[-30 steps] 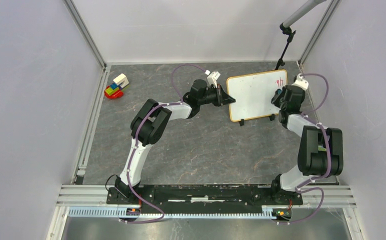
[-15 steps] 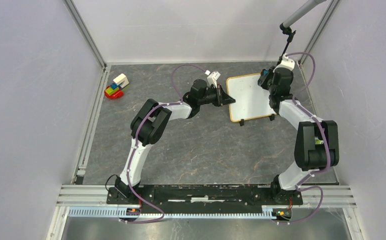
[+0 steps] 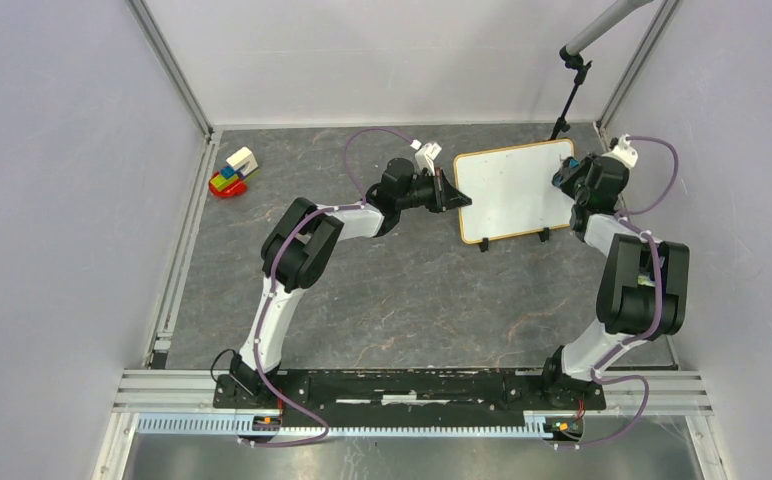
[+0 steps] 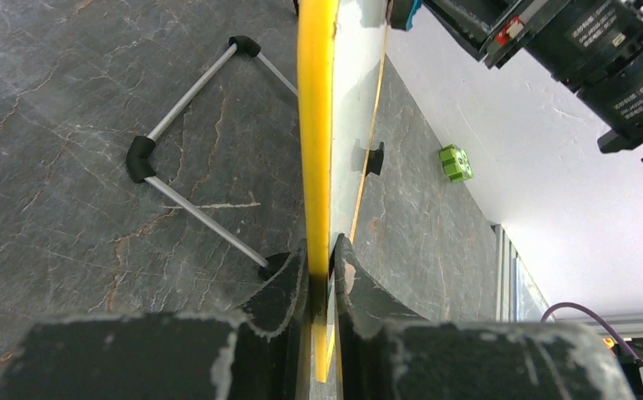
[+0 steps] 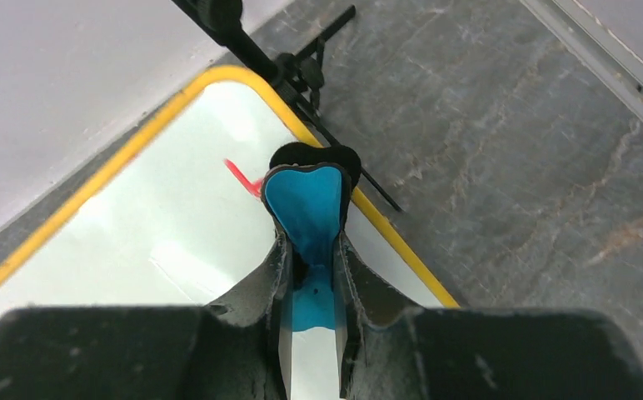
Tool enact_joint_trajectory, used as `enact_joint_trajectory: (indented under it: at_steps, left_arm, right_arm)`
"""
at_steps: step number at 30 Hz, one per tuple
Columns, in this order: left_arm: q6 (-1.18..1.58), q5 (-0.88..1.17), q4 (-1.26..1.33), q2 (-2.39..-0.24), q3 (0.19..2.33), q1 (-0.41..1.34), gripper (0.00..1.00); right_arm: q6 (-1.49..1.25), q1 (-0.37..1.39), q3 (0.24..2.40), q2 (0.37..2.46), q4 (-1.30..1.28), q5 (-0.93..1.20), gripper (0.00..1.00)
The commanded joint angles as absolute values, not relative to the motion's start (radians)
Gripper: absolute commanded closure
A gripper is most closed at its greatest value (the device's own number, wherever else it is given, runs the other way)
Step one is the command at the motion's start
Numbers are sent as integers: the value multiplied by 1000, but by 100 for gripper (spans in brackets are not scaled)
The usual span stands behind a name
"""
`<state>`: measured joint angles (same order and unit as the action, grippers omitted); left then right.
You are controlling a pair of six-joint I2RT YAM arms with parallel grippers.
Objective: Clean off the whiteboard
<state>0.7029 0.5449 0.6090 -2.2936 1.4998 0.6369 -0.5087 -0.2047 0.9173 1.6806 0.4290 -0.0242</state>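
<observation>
The whiteboard [image 3: 510,190] stands tilted on black feet at the back right of the table. My left gripper [image 3: 454,193] is shut on its left edge; the left wrist view shows the yellow frame [image 4: 316,125] pinched between the jaws. My right gripper [image 3: 570,180] is shut on the blue eraser [image 5: 308,208] and presses it against the board's right side near the top corner. A short red mark [image 5: 241,177] shows on the board [image 5: 135,225] just left of the eraser. The rest of the board looks white.
A pile of coloured toy blocks [image 3: 232,172] lies at the back left. A black stand [image 3: 566,95] rises behind the board's right corner. A small green block [image 4: 454,162] lies on the floor by the wall. Enclosure walls stand close on the right.
My right gripper swept the eraser up to the board's top right, then back to the right edge. The red marks seen at the top right one second ago are nearly gone. The left arm is unmoved.
</observation>
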Motion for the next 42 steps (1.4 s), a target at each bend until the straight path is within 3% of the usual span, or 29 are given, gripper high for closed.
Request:
enact_joint_trajectory:
  at_steps: [1,9,20,35,42]
  left_arm:
    - [633,517,534,-2302,1502,630,98]
    - [638,519,540,-2308,1505,630,98]
    - [635,519,535,-2309,1511,630,98]
    - [641,522,544,-2299,1498,627,98]
    - [649,525,553,-2304,1500,626,98]
  right_arm:
    - [-516,-196,821,1650,385,16,100]
    - [-513,-133,900,1562,367,28,99]
    - [-563,-168,1218,1761,229,102,99]
    - [-675,-280,806,1682,385,222,100]
    - [-638,-259,824,1583,352,196,100]
